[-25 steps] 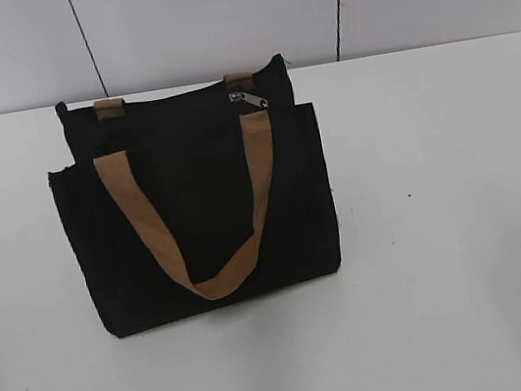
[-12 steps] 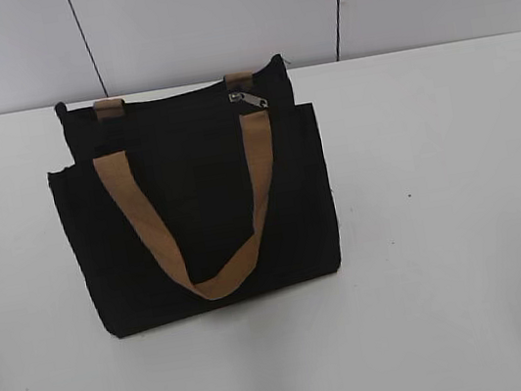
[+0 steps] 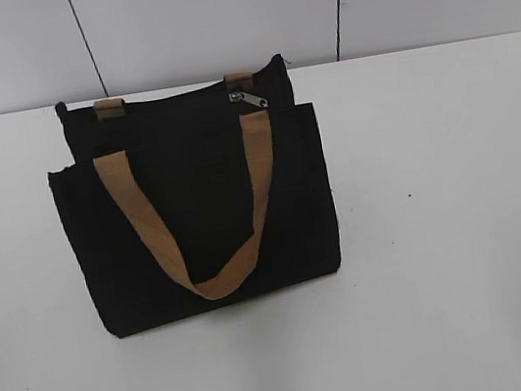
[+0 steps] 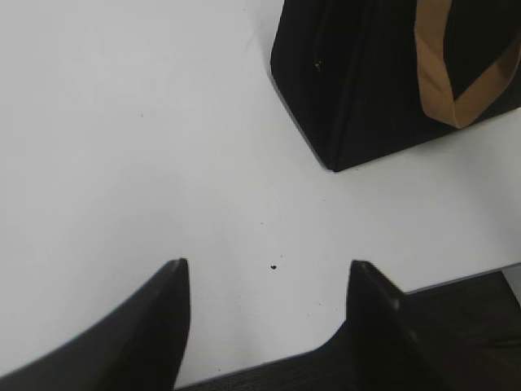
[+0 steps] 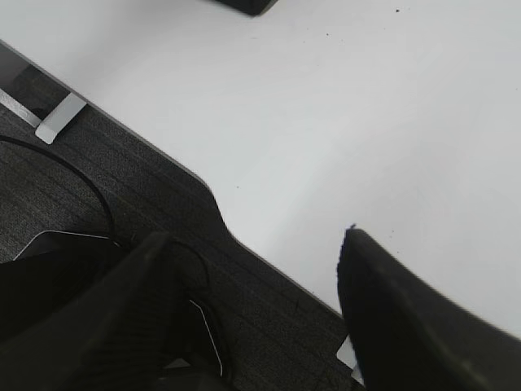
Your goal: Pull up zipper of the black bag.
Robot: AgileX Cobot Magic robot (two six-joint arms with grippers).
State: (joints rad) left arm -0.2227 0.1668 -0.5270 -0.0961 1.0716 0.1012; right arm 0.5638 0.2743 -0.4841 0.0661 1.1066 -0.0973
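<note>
Exterior view: nothing has changed from the earlier frames; one black bag stands at frame centre on the white tabletop, so the task looks not yet begun. One zipper shows at the bag's upper right, beside two tan handles.

Left wrist view: the left hand, fingers apart and empty, hangs at the bottom; the bag's corner fills the upper right.

Right wrist view: the right hand is likewise spread, near the tabletop's edge.

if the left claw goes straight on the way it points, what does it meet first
Probably the bare table, near a small dark speck; the bag is off to the upper right. The left claw is open. Depth is unclear.
</note>
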